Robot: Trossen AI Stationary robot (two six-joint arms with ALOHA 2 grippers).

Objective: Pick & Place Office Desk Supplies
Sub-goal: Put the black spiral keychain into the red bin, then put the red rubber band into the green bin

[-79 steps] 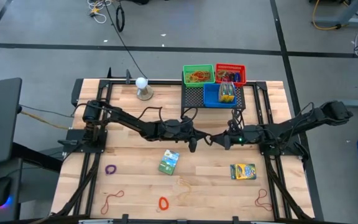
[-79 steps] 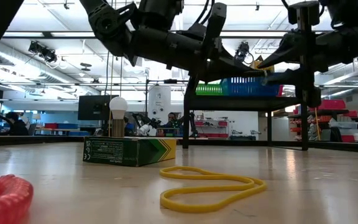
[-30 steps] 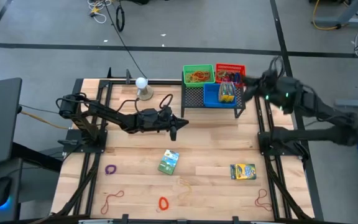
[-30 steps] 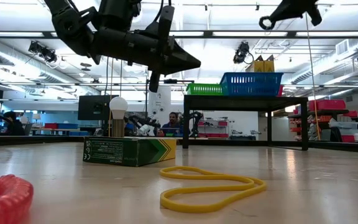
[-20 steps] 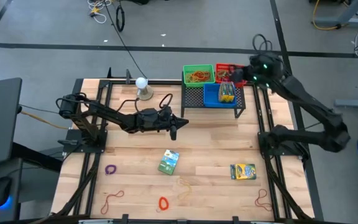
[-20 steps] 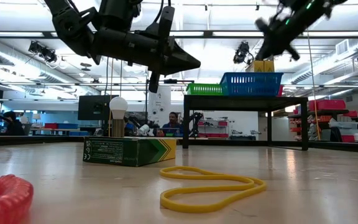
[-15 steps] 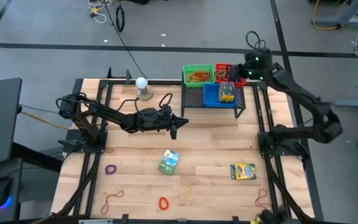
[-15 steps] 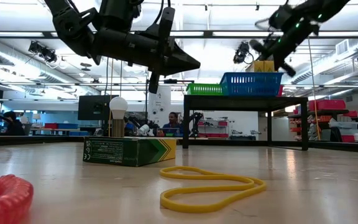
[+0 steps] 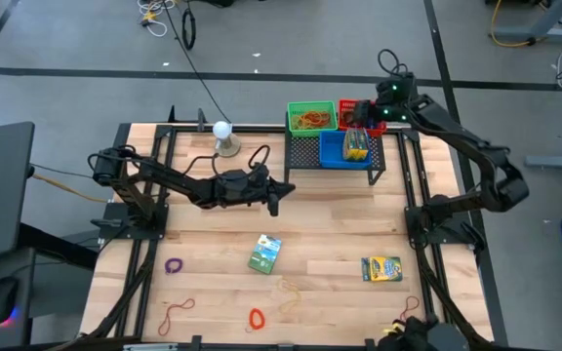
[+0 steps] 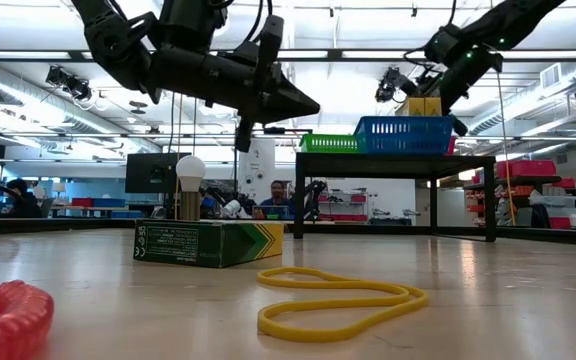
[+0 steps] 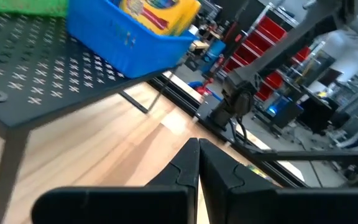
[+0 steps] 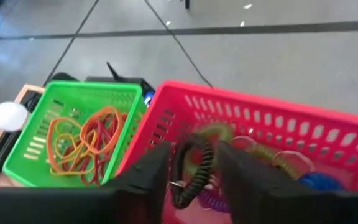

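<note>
The right pincer (image 12: 188, 171) is partly open above a black coil loop (image 12: 190, 168) and hangs over the red basket (image 12: 328, 130), which sits at the far right of the black mesh rack (image 9: 305, 151). The basket already holds several coloured loops. Just left of it, the green basket (image 12: 36, 124) contains a tangle of rubber bands (image 12: 82, 146). The blue basket (image 9: 344, 148), holding crayon boxes, stands nearer on the same rack.

The left pincer (image 11: 197, 165) is closed and empty, and hovers above the worktop (image 9: 330, 239) left of the rack.

Handling judgement: the coil loop appears light, springy and soft. It will stretch or dangle rather than resist. A pinch across one strand suffices, though it may snag on a finger at release.

Remaining on the worktop:
- green crayon box (image 9: 264, 253), near centre
- yellow crayon box (image 9: 381, 268), near right
- yellow band (image 10: 338, 300)
- purple loop (image 9: 173, 264)
- red loop (image 9: 256, 318)

The boxes appear stiff and light, best gripped across the narrow sides.
</note>
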